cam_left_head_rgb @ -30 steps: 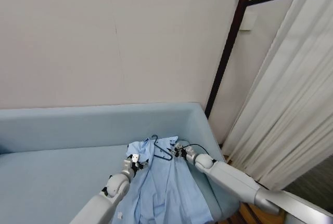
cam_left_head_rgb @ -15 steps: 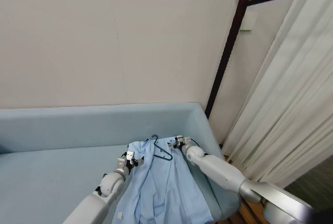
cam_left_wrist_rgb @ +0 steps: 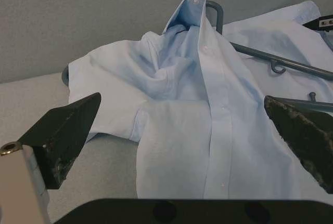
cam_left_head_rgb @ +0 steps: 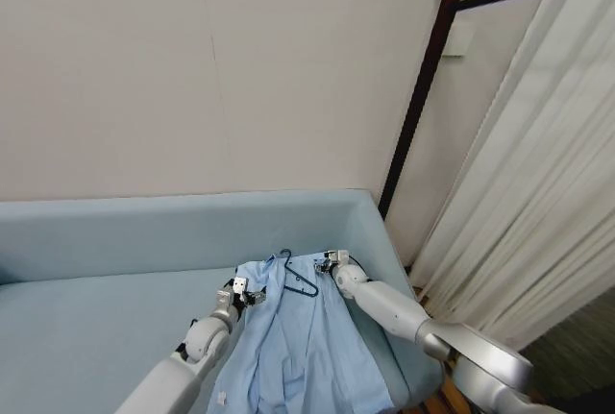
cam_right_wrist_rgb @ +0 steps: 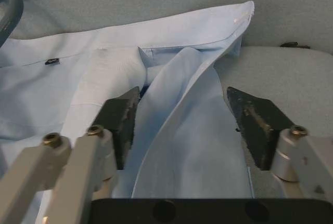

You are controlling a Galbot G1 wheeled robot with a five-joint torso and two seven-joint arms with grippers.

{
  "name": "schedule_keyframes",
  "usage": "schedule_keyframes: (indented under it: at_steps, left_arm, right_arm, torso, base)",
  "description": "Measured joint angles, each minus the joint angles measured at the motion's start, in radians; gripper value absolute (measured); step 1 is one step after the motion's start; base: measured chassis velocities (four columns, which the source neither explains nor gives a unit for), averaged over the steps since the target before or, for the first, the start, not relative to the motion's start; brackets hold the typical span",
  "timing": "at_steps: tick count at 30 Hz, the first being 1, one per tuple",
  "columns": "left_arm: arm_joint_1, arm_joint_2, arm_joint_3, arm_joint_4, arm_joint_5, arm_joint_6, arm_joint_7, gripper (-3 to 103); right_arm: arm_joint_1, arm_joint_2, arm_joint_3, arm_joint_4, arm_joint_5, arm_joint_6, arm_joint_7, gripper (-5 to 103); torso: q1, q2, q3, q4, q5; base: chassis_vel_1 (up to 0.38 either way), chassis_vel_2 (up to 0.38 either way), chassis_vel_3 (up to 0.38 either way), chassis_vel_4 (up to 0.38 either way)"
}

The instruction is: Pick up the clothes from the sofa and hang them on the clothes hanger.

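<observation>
Light blue shirt (cam_left_head_rgb: 298,337), only its left shoulder on a dark hanger (cam_left_head_rgb: 293,278), lies at 6 o'clock on the sofa (cam_left_head_rgb: 115,241) seat. I have the left gripper (cam_left_head_rgb: 242,291) at its 10 o'clock shoulder and the right gripper (cam_left_head_rgb: 327,262) at its 1 o'clock shoulder, presumably to bring that side over the hanger's bare arm. Left jaws gape wide, holding nothing; right jaws stand open astride a collar fold, unclosed. The garment rack (cam_left_head_rgb: 423,87) stands at 1 o'clock.

A pale blue sofa (cam_left_head_rgb: 96,241) carries everything. A light blue shirt (cam_left_head_rgb: 298,337) lies spread on its seat at the right end, close against the armrest, with the collar toward the backrest and the body running down to the seat's front edge. A dark hanger (cam_left_head_rgb: 293,280) rests at the collar, its hook pointing to the backrest.
</observation>
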Motion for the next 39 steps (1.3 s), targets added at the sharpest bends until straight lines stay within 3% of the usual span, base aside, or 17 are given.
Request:
schedule_keyframes:
  at_steps: [2,5,7,9,13,15,24,30,32,39]
  left_arm:
    - [0.0,-0.001,0.0,0.001,0.0,0.0,0.0,100]
    - [0.0,-0.004,0.001,0.008,0.0,-0.001,0.0,100]
    - [0.0,-0.004,0.001,0.008,0.0,-0.001,0.001,100]
    - [0.0,-0.004,0.001,0.009,0.0,-0.002,0.002,100]
    - [0.0,-0.004,0.001,0.013,0.0,-0.005,0.003,100]
    - [0.001,-0.004,0.001,0.013,0.0,-0.006,0.006,100]
    - [0.006,-0.006,-0.001,0.011,0.0,-0.011,0.007,100]
    - [0.014,-0.001,-0.009,0.007,0.001,-0.017,0.01,100]
    - [0.017,0.002,-0.012,0.006,0.001,-0.02,0.017,100]
    - [0.015,0.002,-0.007,0.008,0.004,-0.022,0.033,100]
  right_arm:
    - [0.0,0.001,-0.001,-0.002,-0.005,0.002,-0.002,56]
    - [-0.004,0.011,-0.004,-0.011,-0.026,0.012,-0.005,40]
    - [-0.005,0.011,-0.005,-0.012,-0.03,0.014,-0.006,40]
    - [-0.008,0.012,-0.008,-0.018,-0.052,0.024,-0.016,28]
    - [-0.01,0.012,-0.009,-0.025,-0.067,0.033,-0.023,18]
    - [-0.011,0.015,-0.011,-0.032,-0.088,0.049,-0.03,3]
    - [-0.022,-0.003,-0.005,0.0,-0.133,0.075,-0.022,0]
    - [-0.047,-0.102,-0.008,0.193,-0.136,0.044,-0.012,0]
    - [-0.079,-0.164,-0.015,0.339,-0.127,0.019,-0.006,0]
    - [-0.129,-0.212,-0.024,0.48,-0.131,-0.007,0.007,0]
  torso:
    - [0.0,0.0,0.0,0.0,0.0]
    - [0.0,0.0,0.0,0.0,0.0]
    - [0.0,0.0,0.0,0.0,0.0]
    - [0.0,0.0,0.0,-0.0001,0.0]
    - [0.0,0.0,0.0,-0.0001,0.0]
    - [0.0,0.0,0.0,-0.0001,0.0001]
    - [0.0,0.0,0.0,0.0001,0.0001]
    - [0.0,0.0,0.0,-0.0001,0.0]
    - [0.0,0.0,0.0,-0.0002,0.0001]
    - [0.0,0.0,0.0,-0.0002,0.0002]
  base:
    - [0.0,0.0,0.0,0.0]
    - [0.0,0.0,0.0,0.0]
    - [0.0,0.0,0.0,0.0]
    - [0.0,0.0,0.0,0.0]
    - [0.0,0.0,0.0,0.0]
    - [0.0,0.0,0.0,0.0]
    - [0.0,0.0,0.0,0.0]
    - [0.0,0.0,0.0,0.0]
    - [0.0,0.0,0.0,0.0]
    - [0.0,0.0,0.0,0.0]
